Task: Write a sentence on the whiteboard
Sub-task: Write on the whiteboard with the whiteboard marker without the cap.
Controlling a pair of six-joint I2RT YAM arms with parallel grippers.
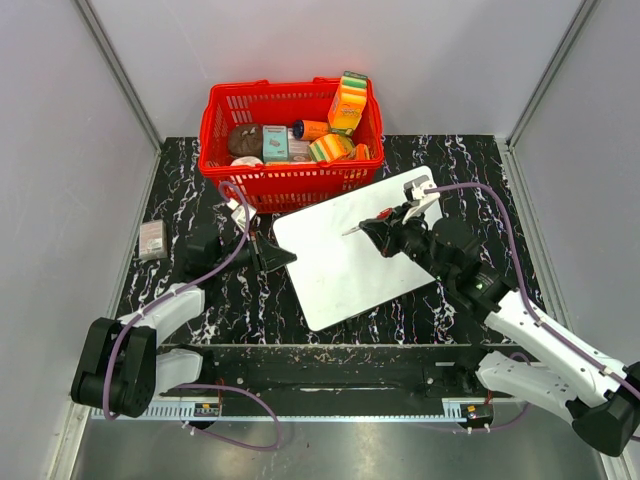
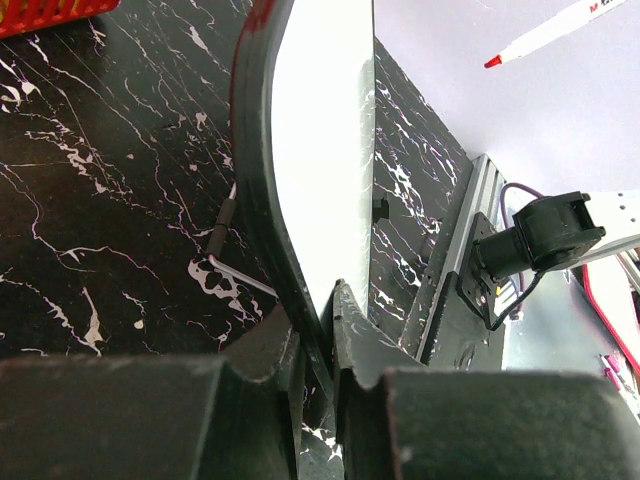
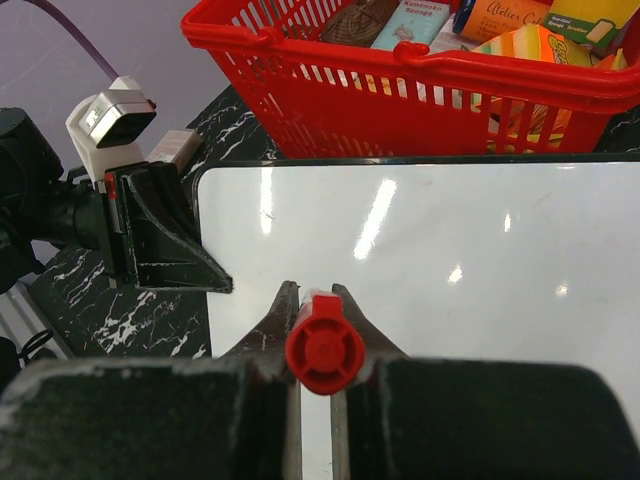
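Note:
The whiteboard point(image 1: 340, 262) is held up at an angle over the black marble table, glossy and plain white. The sentence is out of view: no red writing shows on the board in any view. My left gripper point(image 1: 272, 250) is shut on the board's left edge, and the left wrist view has the thin board point(image 2: 320, 150) pinched between the fingers point(image 2: 350, 330). My right gripper point(image 1: 385, 232) hovers over the board's upper right part, shut on a red-capped marker point(image 3: 325, 343) whose tip point(image 1: 350, 231) points left over the board point(image 3: 450, 270). The marker point(image 2: 545, 32) also shows in the left wrist view.
A red basket point(image 1: 290, 182) full of groceries stands just behind the board. A small grey packet point(image 1: 152, 240) lies at the table's left edge. The board's bent wire stand shows behind the board. An aluminium rail point(image 1: 320, 360) runs along the near edge.

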